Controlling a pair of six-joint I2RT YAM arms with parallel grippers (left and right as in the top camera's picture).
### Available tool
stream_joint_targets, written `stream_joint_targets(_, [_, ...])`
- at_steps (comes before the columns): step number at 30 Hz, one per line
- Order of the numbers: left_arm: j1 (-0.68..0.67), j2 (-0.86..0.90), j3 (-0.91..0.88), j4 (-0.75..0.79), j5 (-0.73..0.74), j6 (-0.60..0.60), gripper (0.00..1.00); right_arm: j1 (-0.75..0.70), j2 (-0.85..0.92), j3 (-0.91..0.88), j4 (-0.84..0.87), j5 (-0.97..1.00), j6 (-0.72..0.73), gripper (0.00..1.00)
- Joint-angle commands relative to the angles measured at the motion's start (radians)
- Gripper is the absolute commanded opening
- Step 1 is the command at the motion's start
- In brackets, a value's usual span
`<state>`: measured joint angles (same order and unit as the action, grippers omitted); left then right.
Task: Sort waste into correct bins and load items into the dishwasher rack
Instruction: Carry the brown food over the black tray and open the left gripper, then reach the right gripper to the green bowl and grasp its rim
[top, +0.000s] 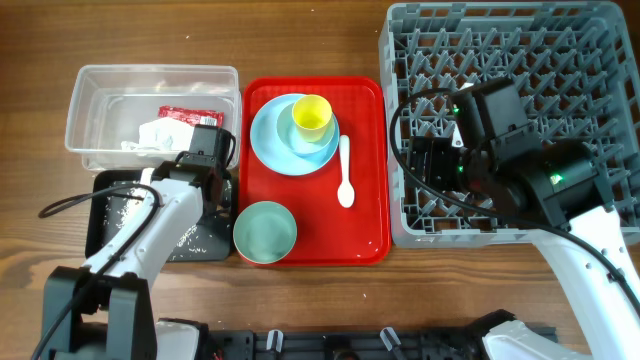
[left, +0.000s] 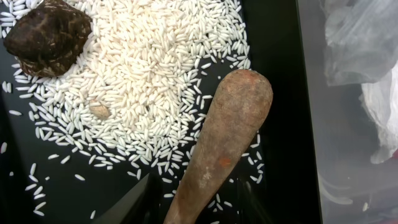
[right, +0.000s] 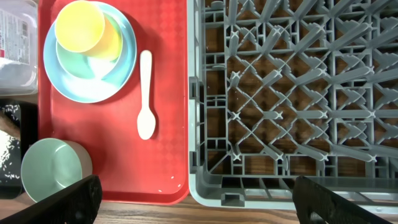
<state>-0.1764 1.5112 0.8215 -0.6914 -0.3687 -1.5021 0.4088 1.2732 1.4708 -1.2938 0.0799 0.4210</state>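
My left gripper (left: 196, 205) is open low over the black tray (top: 120, 190), its fingers astride a long brown food scrap (left: 227, 137). White rice grains (left: 137, 74) and a dark brown lump (left: 50, 34) lie on the tray. The clear tub (top: 95, 85) holds a red sauce packet (top: 190, 117) and crumpled white paper (top: 150, 135). A yellow cup (top: 311, 117) sits in a light blue bowl on a light blue plate (top: 270, 140). A pale green bowl (top: 265, 232) stands in front. My right gripper (right: 199, 208) is open and empty over the left front edge of the grey dishwasher rack (top: 520, 60).
The dishes and a white spoon (top: 345, 172) sit on a flat red tray (top: 365, 220) between the bins and the rack. The tub's wall (left: 329, 137) runs just beyond my left gripper. My left wrist (top: 205, 148) hides its fingers from overhead.
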Motion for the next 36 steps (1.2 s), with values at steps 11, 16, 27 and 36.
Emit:
stream_joint_targets(11, [0.005, -0.418, 0.131, -0.314, 0.626, 0.890, 0.22, -0.001, 0.000, 0.014, 0.002, 0.017, -0.010, 1.00])
stream_joint_targets(16, [0.006, -0.418, 0.131, -0.277, 0.483, 0.974, 0.27, 0.000, 0.000, 0.014, 0.003, 0.017, -0.010, 1.00])
stream_joint_targets(27, [0.434, -0.422, 0.131, -0.235, 0.502, 0.892, 0.44, 0.157, 0.132, 0.009, 0.267, -0.343, 0.103, 0.12])
stream_joint_targets(36, [0.486, -0.415, 0.130, -0.247, 0.503, 0.891, 1.00, 0.529, 0.607, 0.009, 0.435, -0.299, 0.052, 0.19])
